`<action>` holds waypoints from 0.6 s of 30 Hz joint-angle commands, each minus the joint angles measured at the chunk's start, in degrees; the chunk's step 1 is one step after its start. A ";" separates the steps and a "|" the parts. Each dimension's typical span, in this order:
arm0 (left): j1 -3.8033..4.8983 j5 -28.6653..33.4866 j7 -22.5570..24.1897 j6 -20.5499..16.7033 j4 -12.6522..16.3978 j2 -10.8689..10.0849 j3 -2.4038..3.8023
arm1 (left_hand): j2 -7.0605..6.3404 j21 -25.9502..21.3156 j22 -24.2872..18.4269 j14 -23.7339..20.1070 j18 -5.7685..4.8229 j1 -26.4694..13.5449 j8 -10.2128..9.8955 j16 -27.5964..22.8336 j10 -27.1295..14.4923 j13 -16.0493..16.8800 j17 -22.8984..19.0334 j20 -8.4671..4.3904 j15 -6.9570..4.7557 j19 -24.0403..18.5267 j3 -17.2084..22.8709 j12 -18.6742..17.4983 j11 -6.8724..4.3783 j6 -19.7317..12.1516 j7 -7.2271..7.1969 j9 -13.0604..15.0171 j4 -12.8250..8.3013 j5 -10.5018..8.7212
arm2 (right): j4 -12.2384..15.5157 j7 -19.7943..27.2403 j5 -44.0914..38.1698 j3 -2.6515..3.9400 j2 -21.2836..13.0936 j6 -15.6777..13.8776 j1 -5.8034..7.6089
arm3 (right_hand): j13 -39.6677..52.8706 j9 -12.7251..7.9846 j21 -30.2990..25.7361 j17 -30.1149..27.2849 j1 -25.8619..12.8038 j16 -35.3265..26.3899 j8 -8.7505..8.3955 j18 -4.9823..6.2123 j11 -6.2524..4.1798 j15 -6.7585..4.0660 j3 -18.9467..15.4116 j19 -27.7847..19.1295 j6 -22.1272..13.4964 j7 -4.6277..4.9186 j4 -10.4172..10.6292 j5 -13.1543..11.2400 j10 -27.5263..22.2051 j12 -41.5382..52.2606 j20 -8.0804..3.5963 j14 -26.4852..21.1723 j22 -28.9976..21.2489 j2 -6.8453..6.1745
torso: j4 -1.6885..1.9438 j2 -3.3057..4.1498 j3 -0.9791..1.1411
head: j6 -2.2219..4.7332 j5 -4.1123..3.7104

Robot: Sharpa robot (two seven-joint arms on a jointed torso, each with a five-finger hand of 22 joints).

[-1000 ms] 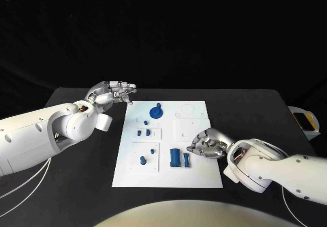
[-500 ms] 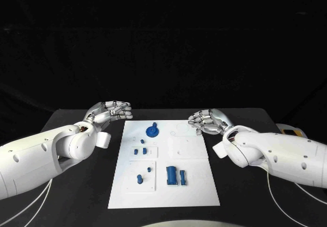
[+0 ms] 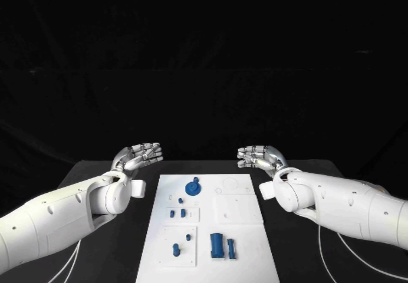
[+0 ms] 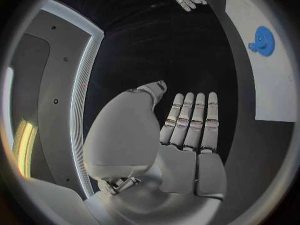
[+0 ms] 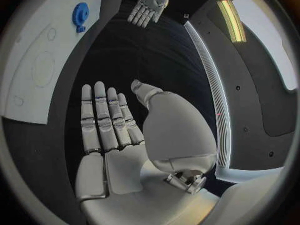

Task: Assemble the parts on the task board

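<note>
White task board [image 3: 240,236] runs off the frame's bottom edge.

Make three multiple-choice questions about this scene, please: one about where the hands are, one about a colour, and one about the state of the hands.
1. Where are the two hands?
A. Both beyond the far end of the task board, one to each side of it
B. Both pressing on the near end of the board
C. Both resting on the round part

2. What colour are the parts on the board?
A. Red
B. Blue
C. Yellow

3. What state are the hands in?
A. Each holds a part
B. Both are clenched into fists
C. Both are open, holding nothing

Answers: 1 A, the left hand and right hand are past the far end of the task board in the head view. 2 B, the round part and the other pieces are blue. 3 C, both wrist views show flat palms with straight fingers and nothing held.
</note>
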 commanded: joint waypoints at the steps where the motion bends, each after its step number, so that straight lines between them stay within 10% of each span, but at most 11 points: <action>1: 0.00 -0.10 -0.04 -0.08 0.46 -0.30 0.01 | 10.26 -6.36 -9.45 -41.62 -9.21 -25.91 -14.98 -13.82 -49.80 -3.54 -7.07 -16.12 -10.73 -40.29 -24.93 -5.06 -11.58 -43.25 -11.42 -10.12 -14.53 -7.10 | 0.52 -0.07 -0.19 0.08 -0.20 -0.44 -0.04 | -9.54 -22.52 -3.73 -17.72 -23.26 -13.75 -11.19 -9.76 -9.92 -7.89 -26.29 -46.73 -45.49 -11.79 -3.87 -3.41 -52.97 -9.27 -14.41 -54.82 -33.75 6.76 | -0.11 -0.03 -0.03 | -0.13 0.04; 6: -0.23 -0.49 0.23 -2.68 2.52 -0.58 0.15 | 10.26 -6.36 -9.45 -41.62 -9.21 -35.46 -14.98 -13.82 -49.80 -3.54 -7.07 -16.12 -10.73 -40.29 -24.93 -5.06 -11.58 -43.25 -11.42 -10.12 -14.53 -7.10 | 3.13 0.48 0.47 0.98 -0.86 -2.92 -0.54 | -9.54 -22.52 -3.73 -17.72 -31.75 -13.75 -11.19 -9.76 -9.92 -7.89 -26.29 -46.73 -45.49 -11.79 -3.87 -3.41 -52.97 -9.27 -14.41 -54.82 -33.75 6.76 | -0.69 -0.65 0.11 | 1.17 1.21; 7: -0.34 -0.69 0.37 -4.00 3.57 -0.72 0.23 | 10.26 -6.36 -9.45 -41.62 -9.21 -37.81 -14.98 -13.82 -49.80 -3.54 -7.07 -16.12 -10.73 -40.29 -24.93 -5.06 -11.58 -43.25 -11.42 -10.12 -14.53 -7.10 | 4.44 0.75 0.81 1.43 -1.19 -4.17 -0.80 | -9.54 -22.52 -3.73 -17.72 -72.27 -13.75 -11.19 -9.76 -9.92 -7.89 -26.29 -46.73 -45.49 -11.79 -3.87 -3.41 -52.97 -9.27 -14.41 -54.82 -33.75 6.76 | -0.89 -0.87 0.16 | 1.62 1.62; 8: -0.43 -0.84 0.48 -5.03 4.39 -0.83 0.28 | 10.26 -6.36 -9.45 -41.62 -9.21 -39.52 -14.98 -13.82 -49.80 -3.54 -7.07 -16.12 -10.73 -40.29 -24.93 -5.06 -11.58 -43.25 -11.42 -10.12 -14.53 -7.10 | 5.48 0.97 1.07 1.79 -1.45 -5.15 -1.00 | -9.54 -22.52 -3.73 -17.72 -72.27 -13.75 -11.19 -9.76 -9.92 -7.89 -26.29 -46.73 -45.49 -11.79 -3.87 -3.41 -52.97 -9.27 -14.41 -54.82 -33.75 6.76 | -0.99 -0.98 0.18 | 1.86 1.83; 9: -0.53 -1.02 0.60 -6.17 5.29 -0.96 0.34 | 10.26 -6.36 -9.45 -41.62 -9.21 -81.33 -14.98 -13.82 -49.80 -3.54 -7.07 -16.12 -10.73 -40.29 -24.93 -5.06 -11.58 -43.25 -11.42 -10.12 -14.53 -7.10 | 6.62 1.20 1.36 2.19 -1.74 -6.24 -1.21 | -9.54 -22.52 -3.73 -17.72 -72.27 -13.75 -11.19 -9.76 -9.92 -7.89 -26.29 -46.73 -45.49 -11.79 -3.87 -3.41 -52.97 -9.27 -14.41 -54.82 -33.75 6.76 | -1.07 -1.07 0.20 | 2.04 1.99; 18: -1.77 -3.17 2.09 -20.44 16.60 -2.50 1.12 | 10.26 -6.36 -9.45 -41.62 -9.21 -81.33 -14.98 -13.82 -49.80 -3.54 -7.07 -16.12 -10.73 -40.29 -24.93 -5.06 -11.58 -43.25 -11.42 -10.12 -14.53 -7.10 | 19.15 3.82 4.53 6.53 -4.92 -18.15 -3.63 | -9.54 -22.52 -3.73 -17.72 -72.27 -13.75 -11.19 -9.76 -9.92 -7.89 -26.29 -46.73 -45.49 -11.79 -3.87 -3.41 -52.97 -9.27 -14.41 -54.82 -33.75 6.76 | -1.16 -1.16 0.23 | 2.23 2.17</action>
